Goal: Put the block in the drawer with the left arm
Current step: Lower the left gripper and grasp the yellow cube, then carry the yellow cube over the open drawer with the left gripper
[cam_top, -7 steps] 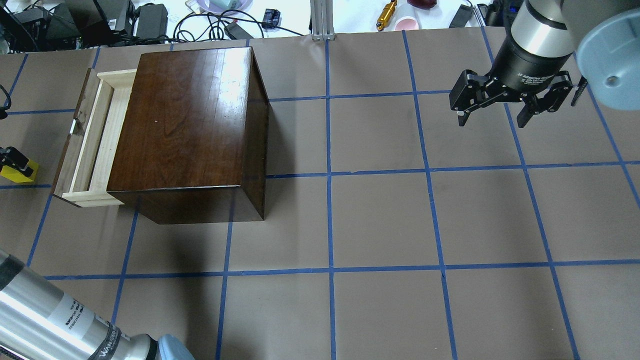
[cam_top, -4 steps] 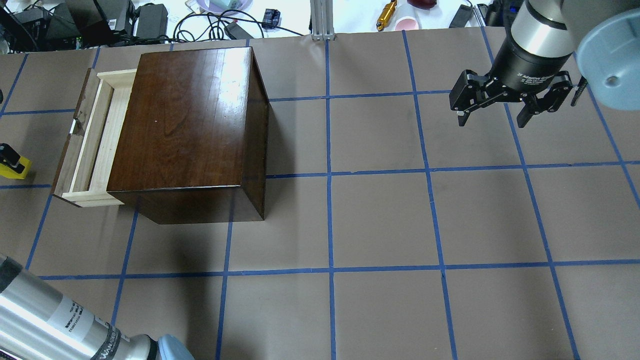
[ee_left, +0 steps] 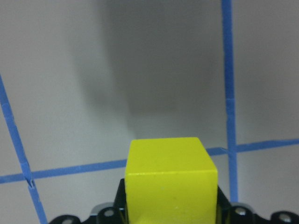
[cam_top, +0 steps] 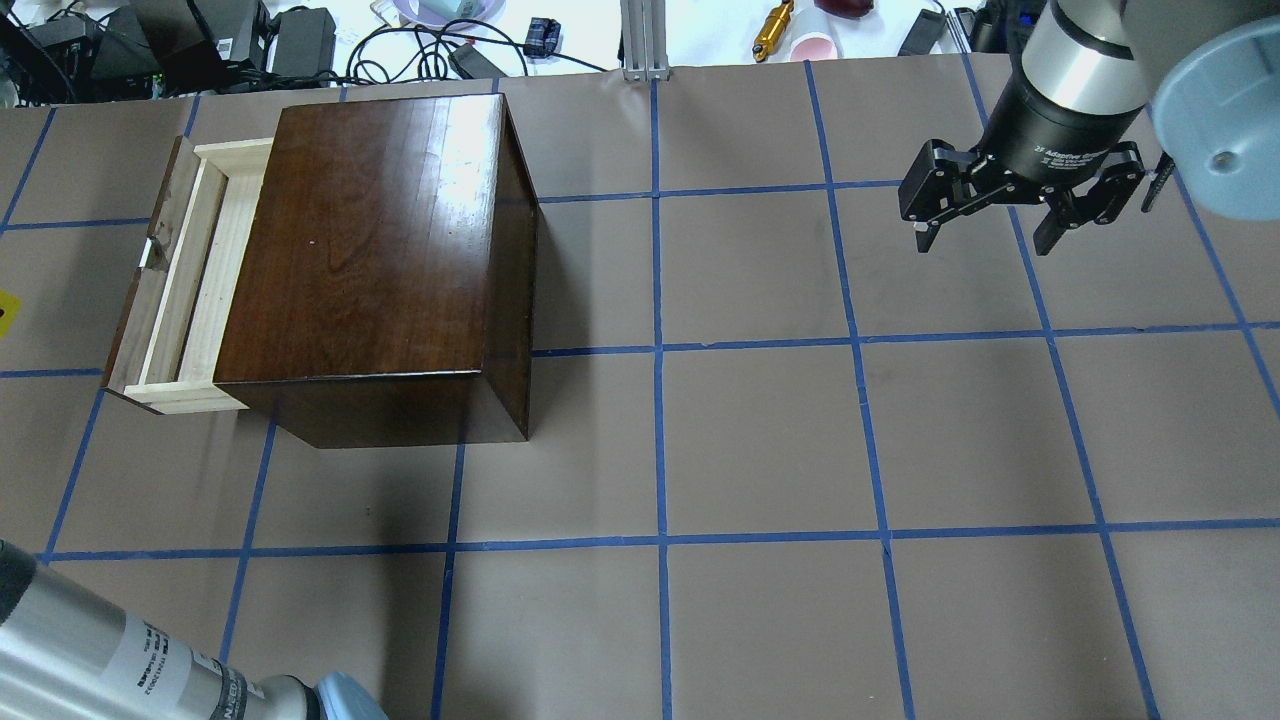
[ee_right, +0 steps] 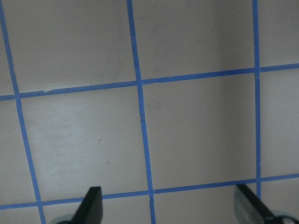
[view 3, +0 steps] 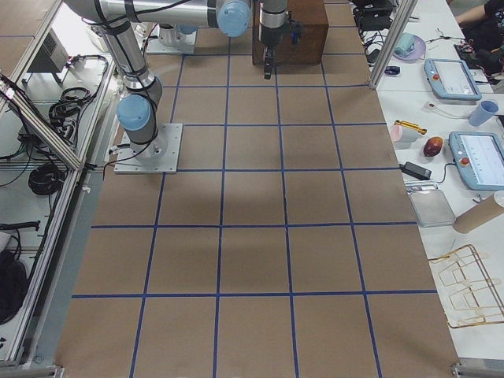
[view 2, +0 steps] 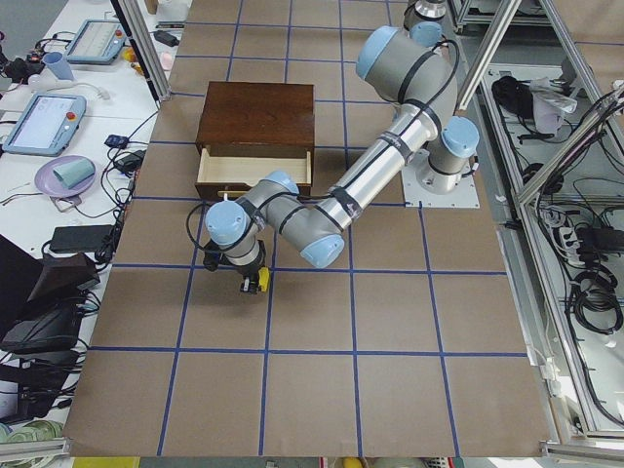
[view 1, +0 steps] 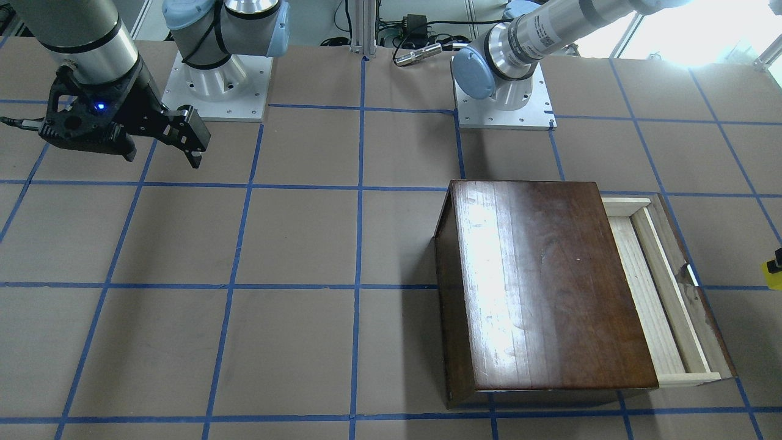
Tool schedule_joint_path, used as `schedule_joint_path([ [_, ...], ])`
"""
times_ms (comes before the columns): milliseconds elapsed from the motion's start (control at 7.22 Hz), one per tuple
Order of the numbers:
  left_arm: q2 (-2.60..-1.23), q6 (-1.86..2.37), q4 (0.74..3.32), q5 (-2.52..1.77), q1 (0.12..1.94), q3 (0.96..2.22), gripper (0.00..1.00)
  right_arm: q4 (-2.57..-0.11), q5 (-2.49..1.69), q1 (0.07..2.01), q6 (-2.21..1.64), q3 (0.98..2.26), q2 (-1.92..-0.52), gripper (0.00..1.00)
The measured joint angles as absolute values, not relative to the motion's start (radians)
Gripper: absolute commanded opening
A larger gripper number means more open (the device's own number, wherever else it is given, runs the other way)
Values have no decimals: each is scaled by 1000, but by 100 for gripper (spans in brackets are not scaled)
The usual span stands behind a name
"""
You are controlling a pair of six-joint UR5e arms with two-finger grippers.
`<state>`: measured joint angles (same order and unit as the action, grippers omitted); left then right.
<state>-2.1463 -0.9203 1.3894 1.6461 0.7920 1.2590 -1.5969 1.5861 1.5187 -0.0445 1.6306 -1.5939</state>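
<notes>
My left gripper (view 2: 252, 278) is shut on the small yellow block (ee_left: 170, 179), which fills the bottom of the left wrist view above the brown table paper. In the exterior left view the block (view 2: 261, 283) hangs about one grid square out from the drawer's front. Only a yellow sliver (cam_top: 4, 308) shows at the overhead view's left edge, and another sliver (view 1: 773, 273) at the front view's right edge. The pale wooden drawer (cam_top: 190, 280) stands pulled open from the dark-brown cabinet (cam_top: 370, 250), and nothing shows inside it. My right gripper (cam_top: 985, 225) is open and empty, far from the cabinet.
Blue tape lines grid the brown table paper (cam_top: 760, 440). Cables, power bricks and small items lie beyond the far edge (cam_top: 420, 35). The arm bases (view 1: 217, 79) stand at the robot's side. The left arm's forearm (cam_top: 120, 650) crosses the overhead view's bottom left corner.
My left gripper with the yellow block has slid left, almost out of the overhead view. The left forearm has shifted down and left. The right gripper and the drawer have not moved.
</notes>
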Motion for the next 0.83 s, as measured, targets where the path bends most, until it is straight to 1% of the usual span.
schedule_joint_path([
  [415,-2026,-851,1489,1646,853,1301,15,-1597,1586,1519,-44,1631,-1594,100],
  [831,-1936,-624,1601,1638,974,1319,15,-1597,1586,1519,-44,1631,-1594,100],
])
